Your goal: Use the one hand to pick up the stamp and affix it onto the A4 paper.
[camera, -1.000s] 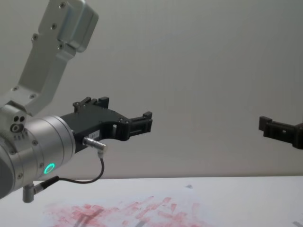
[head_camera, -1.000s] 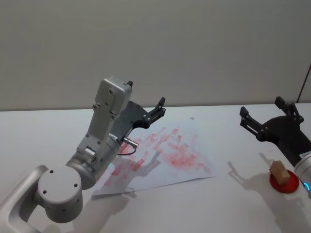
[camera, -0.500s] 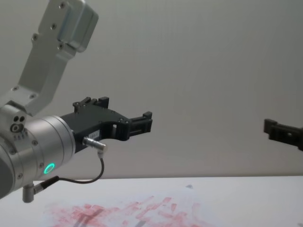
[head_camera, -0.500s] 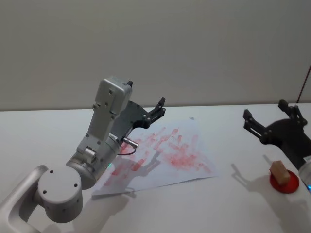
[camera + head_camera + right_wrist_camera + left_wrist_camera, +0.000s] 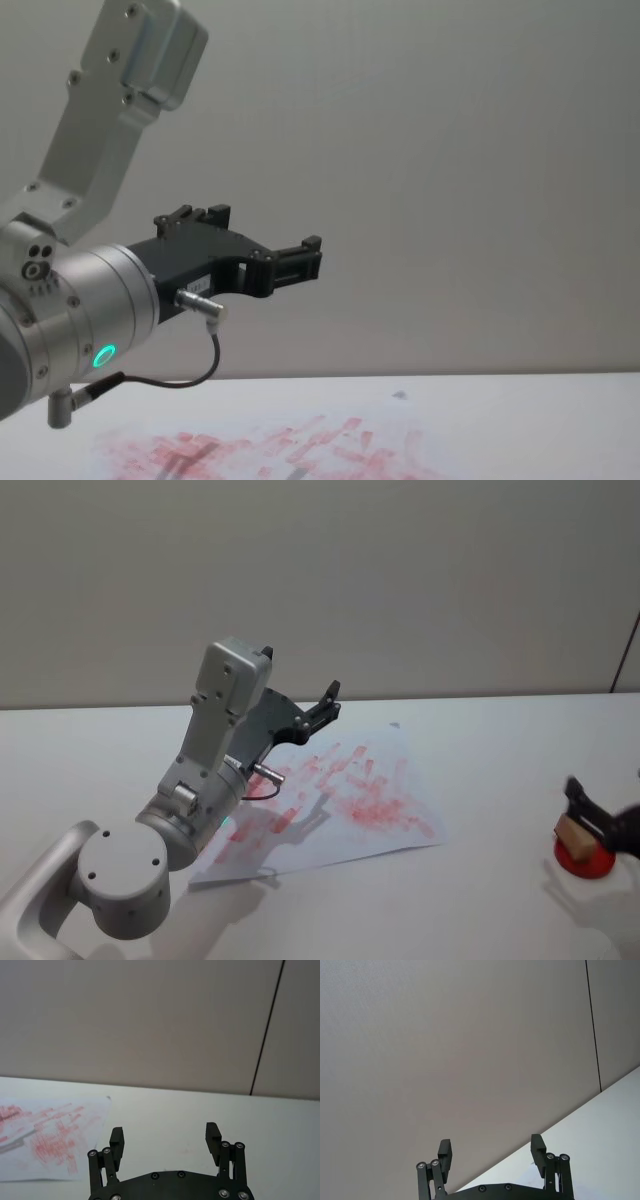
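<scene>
Head view: the stamp stands on a red pad at 4 o'clock of the A4 paper. The right gripper is just beside it at 3 o'clock, lower than a second ago. The stamp looks small, light and rigid, so pinch its flat sides.

Left wrist view: the left gripper is spread and idle.

Right wrist view: its fingers are spread and empty.

Chest view: the left gripper, above the paper, is unmoved.

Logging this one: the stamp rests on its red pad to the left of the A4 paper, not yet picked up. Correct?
Not quite. The head view shows the stamp on its red pad to the right of the A4 paper, not the left. It is not yet picked up; the open right tool is beside it.
</scene>
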